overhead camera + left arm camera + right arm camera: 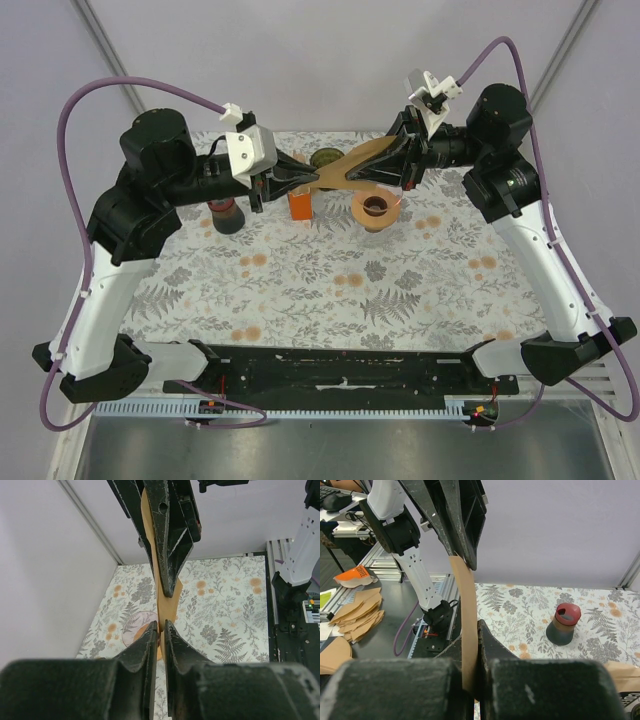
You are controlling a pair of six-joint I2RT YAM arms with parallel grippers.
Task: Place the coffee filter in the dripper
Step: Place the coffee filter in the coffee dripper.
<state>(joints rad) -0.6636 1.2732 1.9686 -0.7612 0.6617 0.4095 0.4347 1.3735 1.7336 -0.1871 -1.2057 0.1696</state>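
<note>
A brown paper coffee filter (pixel 352 166) hangs in the air between both grippers, above the back of the table. My left gripper (pixel 310 181) is shut on its left end, my right gripper (pixel 388 160) on its right end. In the left wrist view the filter (pixel 167 592) runs edge-on from my left gripper (pixel 161 628) up to the right gripper. In the right wrist view the filter (pixel 466 605) is pinched in my right gripper (pixel 473 630). The brown dripper (pixel 376 209) stands on the table just below and right of the filter; it also shows in the left wrist view (pixel 141 631).
An orange box (pixel 300 206) stands left of the dripper. A dark jar with a red lid (pixel 226 215) stands at the back left and shows in the right wrist view (pixel 563 624). A dark round object (pixel 325 158) lies at the back. Spare filters (pixel 359 611) lie off the table.
</note>
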